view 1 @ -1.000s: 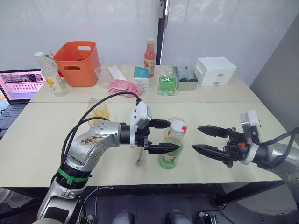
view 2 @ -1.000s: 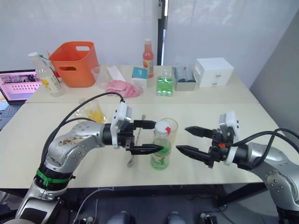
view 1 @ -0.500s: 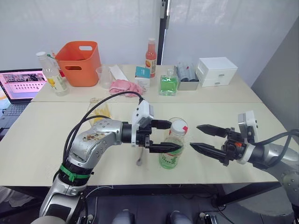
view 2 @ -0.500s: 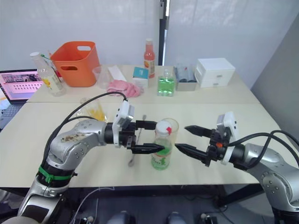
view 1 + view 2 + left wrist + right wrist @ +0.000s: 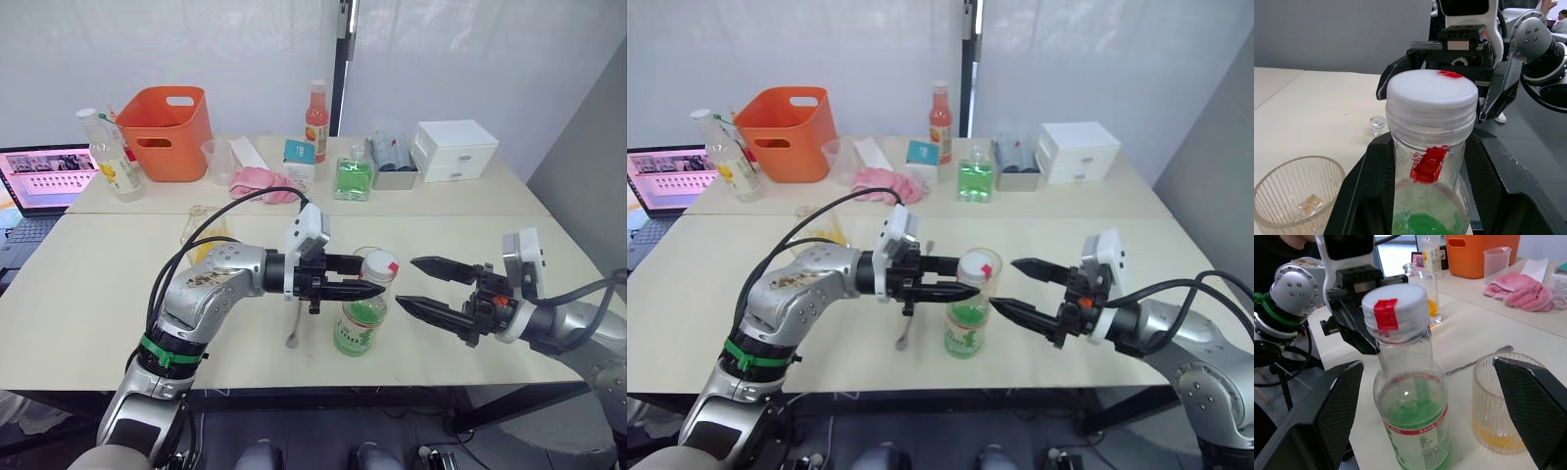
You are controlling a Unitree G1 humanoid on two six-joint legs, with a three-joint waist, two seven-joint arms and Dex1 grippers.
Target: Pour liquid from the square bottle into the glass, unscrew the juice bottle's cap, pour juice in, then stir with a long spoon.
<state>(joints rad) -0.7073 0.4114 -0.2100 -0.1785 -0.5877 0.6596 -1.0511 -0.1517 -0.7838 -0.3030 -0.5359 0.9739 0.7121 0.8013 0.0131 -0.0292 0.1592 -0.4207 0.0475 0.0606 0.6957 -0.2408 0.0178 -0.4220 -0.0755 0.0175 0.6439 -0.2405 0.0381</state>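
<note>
- The juice bottle (image 5: 364, 305) is standing upright near the front edge of the worktop (image 5: 88, 294), its cap (image 5: 1432, 95) on, and the left gripper (image 5: 355, 279) is gripping the neck, 1 finger on each side. The pads are touching the plastic. If they are pinching too high, they could be clamping the cap itself and blocking the twist.
- The right gripper (image 5: 423, 285) is hovering just beside the bottle, jaws wide apart, holding nothing. Coming in off-centre, it could be nudging the slim bottle over despite the left's hold.
- The glass (image 5: 1502, 401) is sitting right behind the bottle with a little yellow-orange liquid in it; a tipping bottle or a swinging finger is risking a knock and a spill.
- The long spoon (image 5: 294, 323) is lying flat under the left arm, easy to sweep aside.
- Farther back, the square bottle (image 5: 1425, 289) is standing well clear.
</note>
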